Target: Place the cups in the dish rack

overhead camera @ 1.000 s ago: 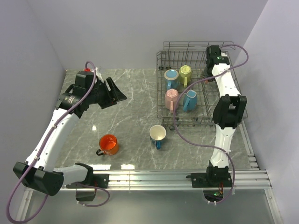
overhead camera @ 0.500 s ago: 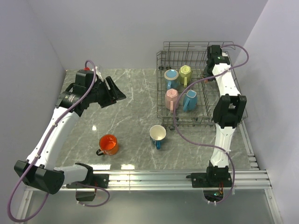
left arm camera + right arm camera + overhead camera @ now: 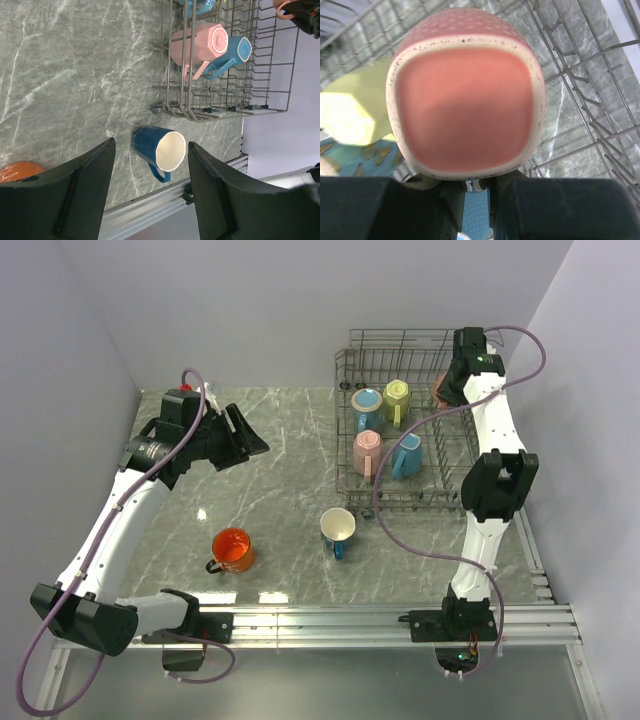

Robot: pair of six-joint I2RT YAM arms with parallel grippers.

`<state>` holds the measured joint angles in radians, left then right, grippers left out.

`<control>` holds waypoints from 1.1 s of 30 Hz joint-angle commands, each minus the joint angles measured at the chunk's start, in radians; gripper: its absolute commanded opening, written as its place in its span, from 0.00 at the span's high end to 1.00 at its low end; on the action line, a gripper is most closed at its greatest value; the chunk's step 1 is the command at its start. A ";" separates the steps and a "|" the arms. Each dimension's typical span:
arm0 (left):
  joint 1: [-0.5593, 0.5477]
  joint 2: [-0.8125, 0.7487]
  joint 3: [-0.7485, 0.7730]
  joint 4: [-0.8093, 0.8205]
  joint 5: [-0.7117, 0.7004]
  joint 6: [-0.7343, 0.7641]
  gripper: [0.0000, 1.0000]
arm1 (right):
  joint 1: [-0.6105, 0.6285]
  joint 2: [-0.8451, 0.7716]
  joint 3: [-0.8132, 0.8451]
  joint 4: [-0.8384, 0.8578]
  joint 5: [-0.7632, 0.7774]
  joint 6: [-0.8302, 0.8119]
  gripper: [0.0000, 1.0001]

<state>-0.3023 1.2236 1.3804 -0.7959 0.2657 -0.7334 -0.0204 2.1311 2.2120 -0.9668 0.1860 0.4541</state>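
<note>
While my right gripper pinches the salmon mug above the far right corner of the dish rack, 4 other mugs sit inside the rack. My left gripper hangs spread above the marble table, where the dark blue mug and the orange mug stand.
</note>
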 commanded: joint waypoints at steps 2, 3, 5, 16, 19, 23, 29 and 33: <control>0.003 -0.012 0.006 0.000 0.024 0.035 0.35 | -0.001 -0.082 0.026 0.011 -0.045 0.018 1.00; 0.003 -0.013 0.005 0.000 0.024 0.035 0.35 | -0.001 -0.077 0.008 0.011 -0.054 0.018 1.00; 0.003 -0.012 0.003 0.000 0.023 0.038 0.36 | 0.004 -0.059 -0.011 0.004 -0.057 0.024 1.00; 0.005 -0.018 0.003 -0.011 0.007 0.037 0.36 | 0.004 0.091 0.034 -0.065 -0.053 0.020 1.00; 0.005 -0.015 0.002 -0.012 0.003 0.034 0.36 | 0.002 0.133 0.077 -0.101 -0.048 0.024 1.00; 0.005 -0.022 -0.001 -0.012 0.003 0.032 0.36 | 0.002 0.164 0.054 -0.119 -0.049 0.029 1.00; 0.005 -0.027 -0.007 -0.020 0.007 0.035 0.36 | 0.004 0.138 -0.009 -0.098 -0.056 0.020 0.69; 0.005 -0.038 -0.017 -0.020 0.010 0.037 0.36 | 0.002 0.115 -0.020 -0.101 -0.046 0.023 0.49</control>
<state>-0.3016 1.2190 1.3762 -0.8196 0.2714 -0.7177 -0.0135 2.2852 2.2143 -1.0496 0.1116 0.4858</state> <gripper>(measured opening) 0.640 0.474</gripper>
